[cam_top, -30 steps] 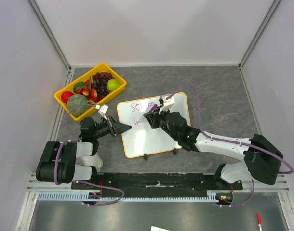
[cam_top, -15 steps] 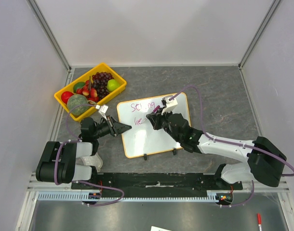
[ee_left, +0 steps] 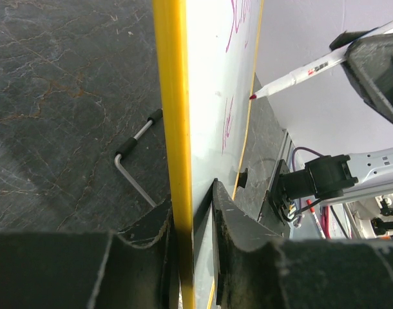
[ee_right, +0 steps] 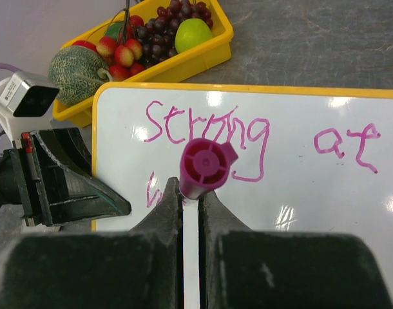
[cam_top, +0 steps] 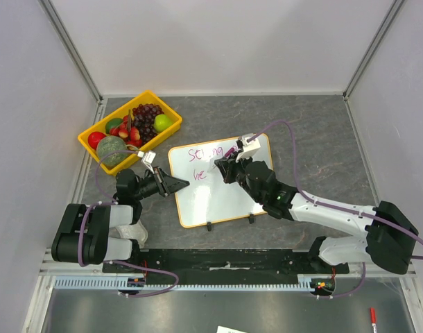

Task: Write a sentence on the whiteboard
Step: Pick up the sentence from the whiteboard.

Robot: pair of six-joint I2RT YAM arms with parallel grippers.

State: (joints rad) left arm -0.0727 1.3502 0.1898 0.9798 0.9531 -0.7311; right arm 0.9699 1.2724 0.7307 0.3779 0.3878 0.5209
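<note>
Dark stone-pattern tabletop point(cam_top: 315, 132). The whiteboard point(cam_top: 218, 201) sits mid-table toward the near edge, slightly skewed, its two black feet on the near side. A yellow fruit tray point(cam_top: 167, 105) is by the far-left corner, apart from the board. On the left gripper point(cam_top: 175, 184) the jaws pinch the board's left frame edge, one on each face, steadying it. The right gripper point(cam_top: 225, 166) hangs over the board toward its far edge, jaws pressed tight on a marker point(ee_right: 203, 168). The marker's magenta end cap faces the wrist camera and its tip points at the board; tip contact cannot be told. Of the sentence point(ee_right: 164, 122), the top line reads "Strong at" along the far edge. The second line is only begun at the left, two or so letters, partly hidden behind the marker. Judgement: roughly halfway, with the rest of the lower line left to write; blank board remains below and to the right.
</note>
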